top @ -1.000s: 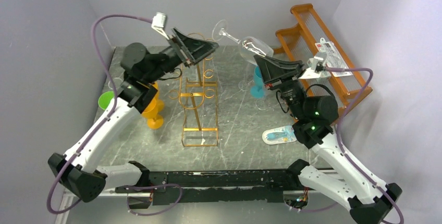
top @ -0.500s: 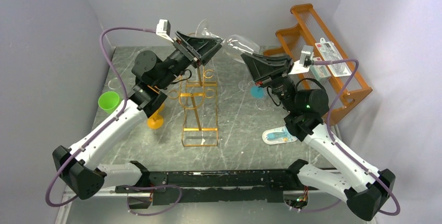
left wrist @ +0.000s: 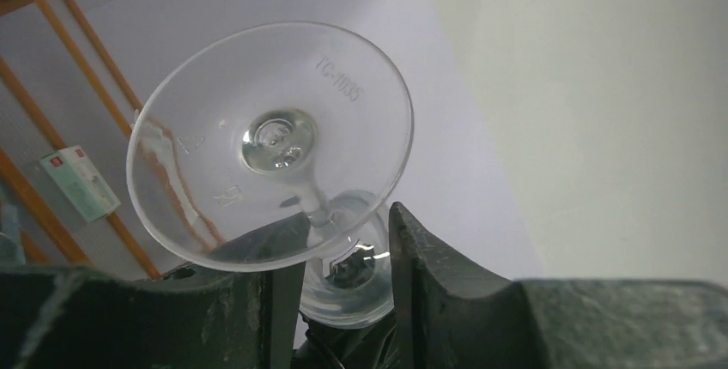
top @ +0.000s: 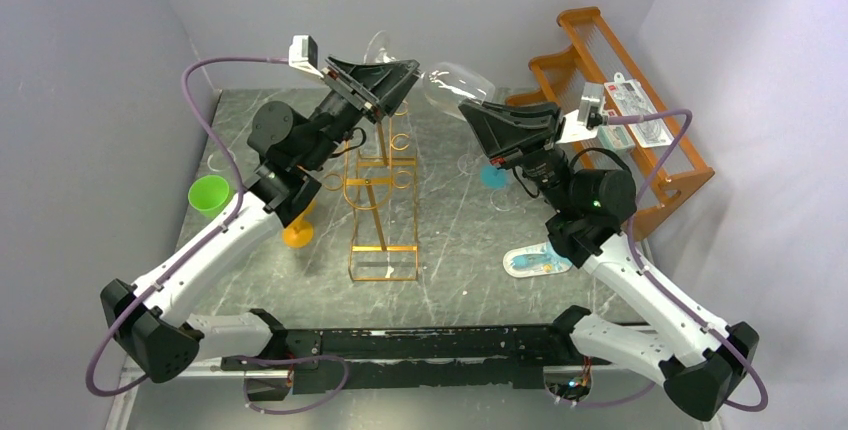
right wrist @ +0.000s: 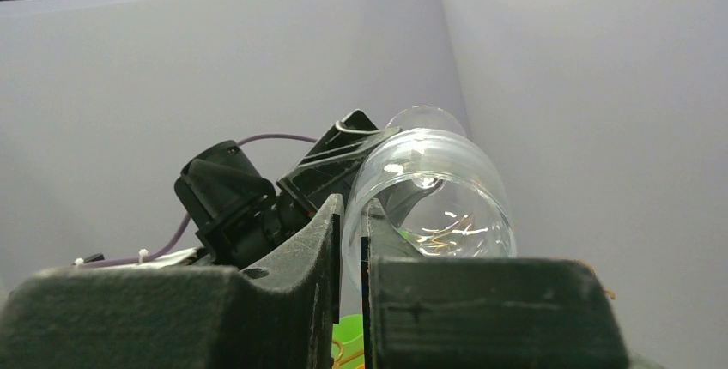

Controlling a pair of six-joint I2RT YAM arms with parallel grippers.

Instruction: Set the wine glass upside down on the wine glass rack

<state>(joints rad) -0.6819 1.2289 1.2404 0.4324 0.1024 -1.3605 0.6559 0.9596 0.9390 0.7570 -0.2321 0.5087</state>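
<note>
The clear wine glass point(top: 452, 84) lies on its side in the air above the golden wire wine glass rack point(top: 383, 190), its foot to the left. My right gripper point(top: 470, 110) is shut on the rim of the bowl, one finger inside it and one outside, as the right wrist view shows point(right wrist: 352, 214) with the glass point(right wrist: 438, 197). My left gripper point(top: 404, 76) stands at the stem. In the left wrist view its jaws point(left wrist: 348, 223) are apart, with the stem between them near the left finger and the foot point(left wrist: 270, 142) on the near side.
An orange stepped shelf point(top: 620, 90) with a packet on it stands at the back right. A green cup point(top: 209, 193) and an orange goblet point(top: 297, 230) stand left of the rack, a teal goblet point(top: 492, 172) right of it. A blister pack point(top: 535, 260) lies front right.
My right arm carried the glass left and levelled it. My left arm rose toward it, and the stem now sits between the left jaws.
</note>
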